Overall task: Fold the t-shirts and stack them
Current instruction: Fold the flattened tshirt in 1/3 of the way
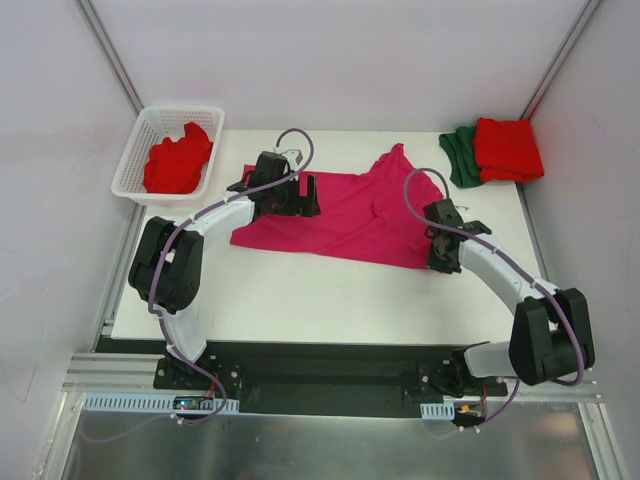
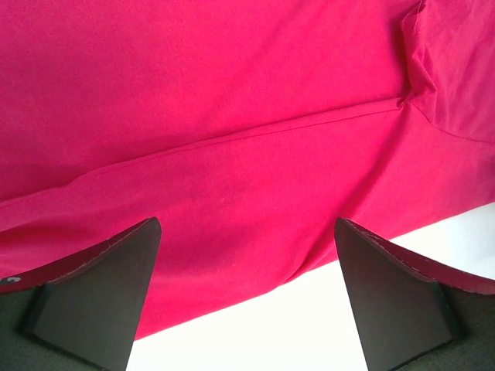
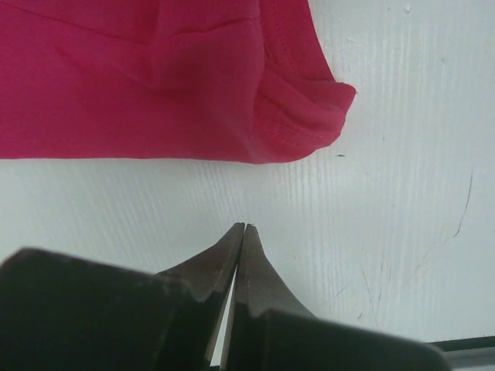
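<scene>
A magenta-pink t-shirt [image 1: 350, 215] lies spread and partly folded across the middle of the white table. My left gripper [image 1: 303, 196] hovers over its left end, open, with nothing between the fingers. In the left wrist view the pink cloth [image 2: 232, 116] and its near hem fill the space beyond the open gripper [image 2: 247, 224]. My right gripper [image 1: 440, 262] sits at the shirt's near right corner, shut and empty. In the right wrist view the gripper [image 3: 244, 226] is over bare table just short of the pink corner [image 3: 302, 116]. A folded red t-shirt [image 1: 508, 148] rests on a folded dark green one [image 1: 460, 155] at the back right.
A white lattice basket [image 1: 135, 150] stands off the table's back left corner with a crumpled red t-shirt [image 1: 178, 160] inside. Grey walls close in on both sides. The table's front strip [image 1: 320, 295] is bare white.
</scene>
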Controlling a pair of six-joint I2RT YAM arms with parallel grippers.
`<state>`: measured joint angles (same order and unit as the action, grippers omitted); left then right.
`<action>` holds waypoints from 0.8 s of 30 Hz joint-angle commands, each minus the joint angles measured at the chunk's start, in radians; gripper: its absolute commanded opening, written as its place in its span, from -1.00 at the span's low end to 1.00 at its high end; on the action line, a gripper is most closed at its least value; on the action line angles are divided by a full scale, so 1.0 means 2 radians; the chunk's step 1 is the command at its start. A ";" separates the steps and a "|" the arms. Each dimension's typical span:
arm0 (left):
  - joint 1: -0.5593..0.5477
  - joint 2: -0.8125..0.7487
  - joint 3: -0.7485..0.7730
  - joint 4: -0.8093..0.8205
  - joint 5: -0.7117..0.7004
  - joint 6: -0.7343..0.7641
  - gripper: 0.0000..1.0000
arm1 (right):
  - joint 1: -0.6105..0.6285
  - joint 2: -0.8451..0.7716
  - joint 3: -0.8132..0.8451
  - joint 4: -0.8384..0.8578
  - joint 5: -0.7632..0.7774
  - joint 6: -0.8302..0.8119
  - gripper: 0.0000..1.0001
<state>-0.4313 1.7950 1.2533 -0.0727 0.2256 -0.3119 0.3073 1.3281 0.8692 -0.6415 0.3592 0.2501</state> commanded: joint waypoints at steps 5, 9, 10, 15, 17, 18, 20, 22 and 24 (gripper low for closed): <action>0.000 -0.009 0.001 0.008 -0.003 0.017 0.91 | -0.006 0.044 0.054 0.032 0.002 -0.006 -0.98; 0.000 -0.006 0.003 0.008 -0.002 0.019 0.91 | -0.019 0.036 0.083 0.020 -0.008 -0.016 -0.97; 0.000 -0.005 0.003 0.008 -0.002 0.019 0.91 | -0.026 0.033 0.086 0.019 -0.015 -0.018 -0.98; 0.000 0.003 0.007 0.008 0.007 0.016 0.91 | -0.068 0.028 0.069 0.033 -0.072 -0.017 -0.98; 0.000 0.004 0.008 0.008 0.008 0.017 0.91 | -0.095 0.026 0.051 0.067 -0.135 -0.015 -0.98; 0.001 0.005 0.008 0.007 0.008 0.017 0.91 | -0.104 0.022 0.031 0.082 -0.159 -0.012 -0.97; 0.000 0.006 0.010 0.008 0.008 0.018 0.91 | -0.124 0.019 0.013 0.129 -0.232 -0.009 -0.98; 0.000 0.007 0.010 0.008 0.008 0.020 0.91 | -0.134 0.003 -0.009 0.159 -0.293 -0.009 -0.97; 0.000 0.008 0.008 0.008 0.008 0.019 0.91 | -0.146 -0.014 -0.028 0.204 -0.340 -0.008 -0.98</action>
<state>-0.4313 1.8011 1.2533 -0.0719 0.2272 -0.2943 0.0471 1.3842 0.8677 -0.4267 -0.0288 0.2268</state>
